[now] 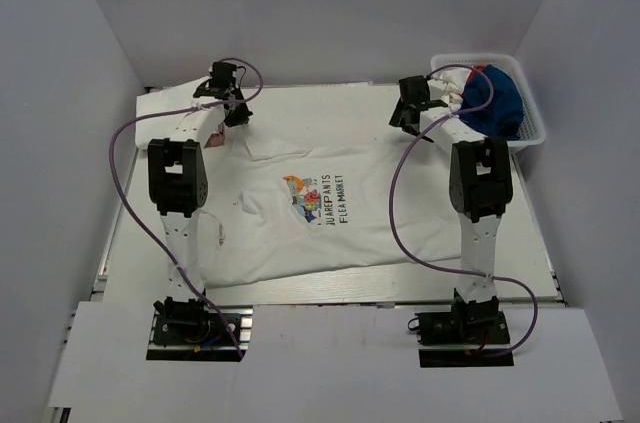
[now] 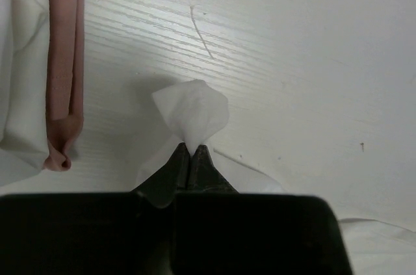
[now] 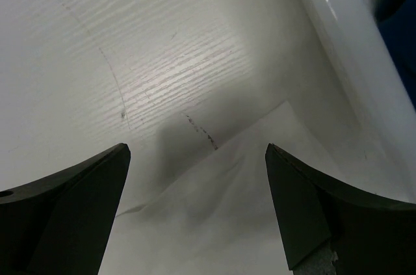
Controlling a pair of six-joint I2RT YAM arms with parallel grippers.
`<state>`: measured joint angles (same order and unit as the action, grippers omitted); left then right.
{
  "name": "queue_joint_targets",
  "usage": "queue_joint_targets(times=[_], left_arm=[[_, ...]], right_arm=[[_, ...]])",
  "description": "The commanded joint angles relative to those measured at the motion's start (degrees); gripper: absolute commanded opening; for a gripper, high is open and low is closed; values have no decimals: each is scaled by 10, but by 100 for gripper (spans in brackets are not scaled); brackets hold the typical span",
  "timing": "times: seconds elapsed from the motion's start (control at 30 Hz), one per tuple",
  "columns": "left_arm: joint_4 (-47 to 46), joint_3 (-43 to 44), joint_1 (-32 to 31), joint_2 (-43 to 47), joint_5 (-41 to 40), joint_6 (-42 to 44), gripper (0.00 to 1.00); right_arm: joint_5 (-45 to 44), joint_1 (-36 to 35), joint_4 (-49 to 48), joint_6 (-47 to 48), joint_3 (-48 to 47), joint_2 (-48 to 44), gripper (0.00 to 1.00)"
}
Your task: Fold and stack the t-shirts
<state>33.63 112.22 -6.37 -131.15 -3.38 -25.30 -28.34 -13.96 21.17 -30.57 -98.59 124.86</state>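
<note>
**What my table holds**

My white wood-grain table [image 1: 522, 218] carries a printed tee [image 1: 330, 238], white, spread flat across the middle. A second tee [image 1: 165, 108], also white, lies folded at my far left corner, just beside the first. A white basket [image 1: 530, 141] sits at my far right corner.

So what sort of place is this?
Likely a robotics lab booth: plain white walls enclose the table, and the left arm and right arm are bolted at its near edge, over a spread t-shirt.

Printed white t-shirt [image 1: 370, 148], spread flat
</note>
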Motion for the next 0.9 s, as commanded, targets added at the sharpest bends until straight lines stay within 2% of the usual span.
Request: queue_joint_targets(times=[0.0,0.23,0.37,0.43,0.6,0.63,0.7,0.73,0.8,0.83,0.87], left_arm=[[17,5,0,57,31,1,0],[22,-36,0,93,43,-12,0],[9,-83,0,124,49,-18,0],[2,-96,0,135,54,-23,0],[14,-116,0,161,59,-23,0],[14,-125,-7,167,59,-28,0],[8,-158,-7,187,59,-34,0],[8,-177,-7,193,59,-39,0],[8,-191,-7,206,65,-39,0],[8,-199,-7,218,65,-45,0],[8,-199,-7,223,58,-45,0]], right_arm=[[-29,-4,5,-29,-19,10,90],[-51,-2,44,-43,-57,51,90],[-54,-3,39,-53,-40,53,90],[-50,-1,46,-54,-39,62,85],[-53,-4,40,-49,-20,57,56],[-52,-3,35,-47,-14,57,45],[-51,-2,35,-49,-8,54,35],[-50,-3,37,-50,-4,54,25],[-54,-2,38,-49,0,47,15],[-55,-2,37,-41,7,39,4],[-57,-3,33,-40,9,34,0]])
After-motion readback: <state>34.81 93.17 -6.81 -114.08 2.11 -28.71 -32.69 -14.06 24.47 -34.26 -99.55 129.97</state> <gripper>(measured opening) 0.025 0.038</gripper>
